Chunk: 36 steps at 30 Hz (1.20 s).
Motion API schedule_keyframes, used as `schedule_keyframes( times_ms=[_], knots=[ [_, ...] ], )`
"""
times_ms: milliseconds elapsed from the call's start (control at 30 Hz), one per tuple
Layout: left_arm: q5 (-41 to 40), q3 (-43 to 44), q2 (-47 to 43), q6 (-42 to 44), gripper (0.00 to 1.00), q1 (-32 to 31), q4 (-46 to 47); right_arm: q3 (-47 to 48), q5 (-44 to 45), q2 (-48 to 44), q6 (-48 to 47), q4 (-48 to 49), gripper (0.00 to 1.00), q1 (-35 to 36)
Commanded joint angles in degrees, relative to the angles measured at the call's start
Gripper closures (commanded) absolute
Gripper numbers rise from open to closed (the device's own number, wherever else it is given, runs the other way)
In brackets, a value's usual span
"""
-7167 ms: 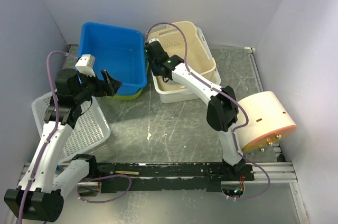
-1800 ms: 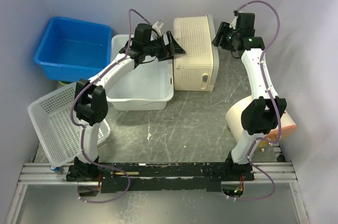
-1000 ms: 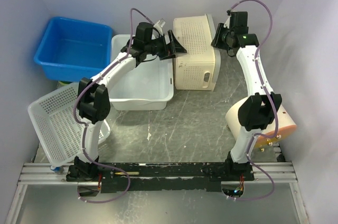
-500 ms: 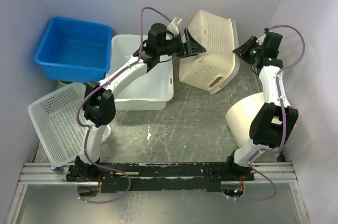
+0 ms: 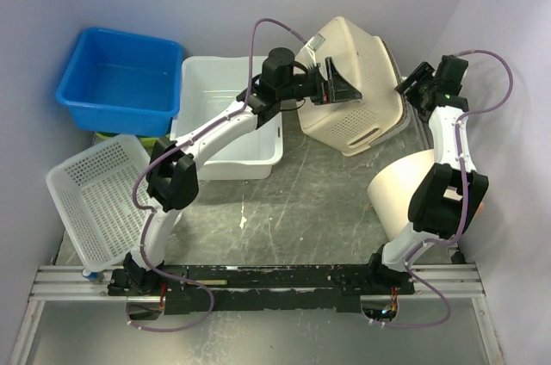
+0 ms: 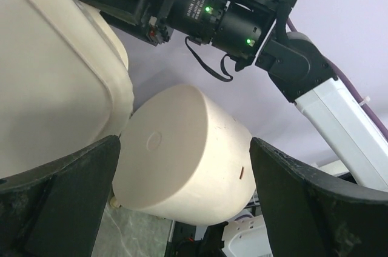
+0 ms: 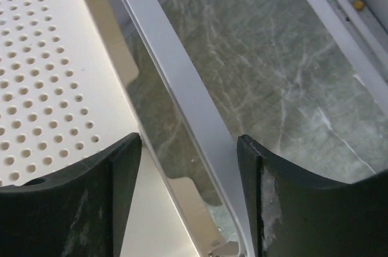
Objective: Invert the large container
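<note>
Large container (image 5: 370, 120), perforated plastic, tilted at the far right corner: judged light, stiff, best taken by the rim; left gripper (image 5: 344, 85) and right gripper (image 5: 411, 91) both seen spread apart.

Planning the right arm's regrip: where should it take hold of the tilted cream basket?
Grip the rim of the cream basket from the right: that thin lip juts past the perforated wall and runs between the fingers of the open right end effector.

Marbled table (image 5: 293, 201) — white tub (image 5: 225, 115), mesh basket (image 5: 95, 201), cream drum (image 5: 403, 197).
</note>
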Motion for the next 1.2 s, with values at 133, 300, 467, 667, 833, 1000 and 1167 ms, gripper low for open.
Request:
schedule_keyframes(
  times_ms=[133,300,467,667,833,1000,1167],
  knots=[
    [-1.06,1.85,-5.07,8.18,0.01,0.09,-6.75,0.02,9.74,-3.68,-0.85,-4.24,0.22,0.41],
    [-0.9,2.36,-3.85,8.38,0.01,1.05,-7.96,0.62,11.23,-4.48,-0.81,-5.39,0.18,0.42],
    [-1.29,2.55,-3.68,9.41,0.01,1.34,-9.35,1.16,12.73,-7.29,-0.75,-5.3,0.17,0.41],
    [-2.39,-0.78,-7.02,12.8,0.01,2.68,-11.14,3.71,13.49,-12.61,-1.74,-5.58,0.16,0.41],
    [-7.28,-11.67,-15.48,19.03,0.01,6.0,-14.43,5.09,11.83,-14.28,-5.71,-4.85,0.16,6.28],
    [-10.45,-20.05,-24.89,23.44,0.01,9.61,-18.71,6.02,20.93,-10.18,-11.76,-5.72,0.16,20.84],
    [-18.23,-24.55,-32.72,28.63,0.01,10.3,-26.2,7.79,18.27,-2.94,-12.48,-6.57,0.16,27.66]
  ],
)
